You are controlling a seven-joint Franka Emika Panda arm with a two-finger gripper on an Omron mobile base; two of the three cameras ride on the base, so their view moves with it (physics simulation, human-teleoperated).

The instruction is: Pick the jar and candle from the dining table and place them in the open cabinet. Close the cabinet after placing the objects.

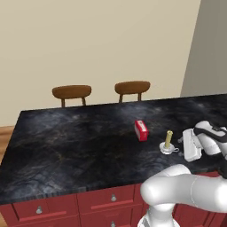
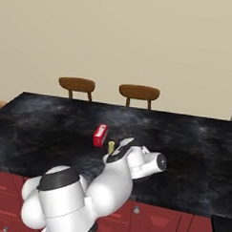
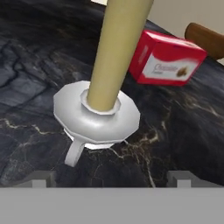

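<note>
The candle (image 1: 168,141) is a pale yellow-tan stick standing upright in a small round white saucer holder with a handle, near the front right of the dining table (image 1: 66,142). In the hand view the candle (image 3: 114,57) looms close and central, and its holder's handle points toward the fingers. My gripper (image 3: 111,177) is open, level with the holder and just short of it, with nothing between its fingertips (image 3: 40,178). From the left base view my gripper (image 1: 181,143) sits right of the candle. The candle's top (image 2: 111,145) peeks over my hand. The jar and the cabinet are out of view.
A small red box (image 1: 141,130) lies just behind and left of the candle, also seen as the red box (image 3: 168,59). Two wooden chairs (image 1: 72,92) stand at the table's far side. Red drawer fronts (image 1: 44,208) run below the near edge. A beige wall lies beyond.
</note>
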